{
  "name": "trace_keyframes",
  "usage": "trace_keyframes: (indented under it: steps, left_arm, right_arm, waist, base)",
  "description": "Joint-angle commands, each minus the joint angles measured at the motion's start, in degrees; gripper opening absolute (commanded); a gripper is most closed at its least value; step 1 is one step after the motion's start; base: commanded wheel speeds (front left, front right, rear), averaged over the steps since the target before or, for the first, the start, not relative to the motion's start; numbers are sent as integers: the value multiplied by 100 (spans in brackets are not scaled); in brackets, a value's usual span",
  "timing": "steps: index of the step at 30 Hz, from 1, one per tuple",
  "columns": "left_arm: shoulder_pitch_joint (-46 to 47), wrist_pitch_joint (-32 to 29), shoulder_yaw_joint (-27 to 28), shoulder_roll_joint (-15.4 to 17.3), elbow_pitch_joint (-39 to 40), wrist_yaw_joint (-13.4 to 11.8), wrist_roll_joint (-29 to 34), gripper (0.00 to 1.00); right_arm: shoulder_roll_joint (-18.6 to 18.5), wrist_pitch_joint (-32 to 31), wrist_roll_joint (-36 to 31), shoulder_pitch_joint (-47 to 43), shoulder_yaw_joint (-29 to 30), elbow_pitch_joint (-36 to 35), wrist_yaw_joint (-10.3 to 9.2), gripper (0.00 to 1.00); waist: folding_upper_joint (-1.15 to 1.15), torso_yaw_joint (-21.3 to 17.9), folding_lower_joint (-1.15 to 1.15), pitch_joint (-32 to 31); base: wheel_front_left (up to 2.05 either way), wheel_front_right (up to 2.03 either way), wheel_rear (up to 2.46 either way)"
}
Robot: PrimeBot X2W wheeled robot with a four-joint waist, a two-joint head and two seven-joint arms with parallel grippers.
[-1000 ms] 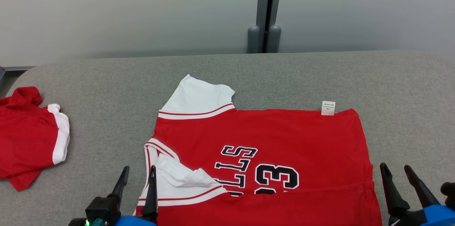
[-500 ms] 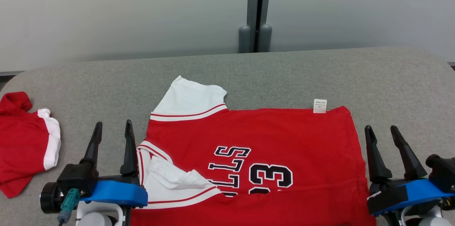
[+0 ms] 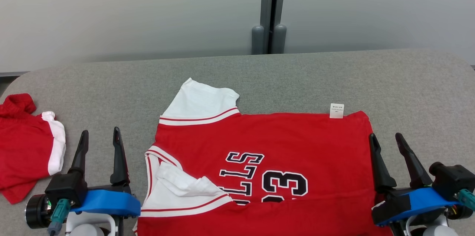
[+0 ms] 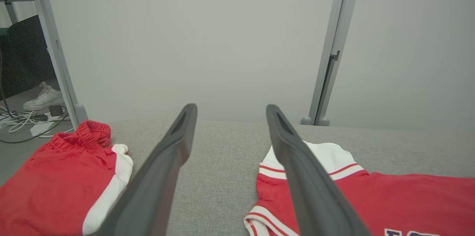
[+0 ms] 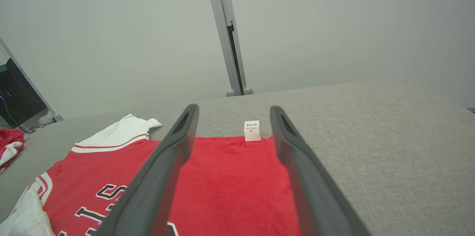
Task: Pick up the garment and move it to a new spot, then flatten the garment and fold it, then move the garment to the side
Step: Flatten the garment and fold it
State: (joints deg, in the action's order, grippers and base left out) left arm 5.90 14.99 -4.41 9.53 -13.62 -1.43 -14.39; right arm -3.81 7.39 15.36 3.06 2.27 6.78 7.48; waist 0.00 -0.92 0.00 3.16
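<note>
— what's in front of you?

— the garment [image 3: 267,147], a red jersey with white sleeves, lies spread on the grey table [image 3: 297,72]. its near edge looks folded up over the black lettering. a white label [image 3: 336,110] sticks out at its far right corner.

— and your grippers?

— my left gripper [image 3: 101,131] sits over bare table just left of the jersey's collar, fingers spread wide with nothing between them. my right gripper [image 3: 385,135] is at the jersey's right edge, just as wide and empty. in the right wrist view one finger lies over red cloth and the other over table. neither touches.

— anything around to mind?

— red shorts [image 3: 26,147] with white trim lie at the table's left end, well apart from the jersey. a grey post [image 3: 269,9] stands behind the table. in the left wrist view, past the left end, a white shoe [image 4: 44,98] and loose cables [image 4: 22,121] are on the floor.
</note>
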Motion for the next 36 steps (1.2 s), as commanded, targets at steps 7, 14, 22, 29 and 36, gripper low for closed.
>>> trace_keyframes:
  steps: [7, 14, 22, 29, 36]
  left_arm:
    - [1, 27, -10, -42, -183, 106, 95, 100]
    - [413, 24, -61, 46, -382, 251, 125, 100]
    - [2054, -601, -315, 454, -730, 617, 252, 100]
    - [3600, -1298, -718, 752, -1313, 847, 203, 100]
    - [4700, -1852, -1330, 916, -2160, 903, -146, 100]
  right_arm:
    - [32, -74, -133, 38, 54, 59, 3, 100]
    - [-114, -196, -120, 267, 152, 16, 3, 100]
    - [-801, -799, -64, 1296, 201, 1, 3, 100]
    - [-1116, -1513, 193, 2106, 31, 188, 3, 100]
    - [-1293, -1740, 434, 2648, -418, 516, 3, 100]
  waist:
    - [0, -19, 0, 12]
    - [0, -71, 0, 181]
    - [0, -231, 0, 674]
    - [0, -480, 0, 1293]
    - [0, -745, 0, 1914]
  base:
    - [0, 0, 0]
    - [0, 0, 0]
    - [0, 0, 0]
    - [0, 0, 0]
    - [0, 0, 0]
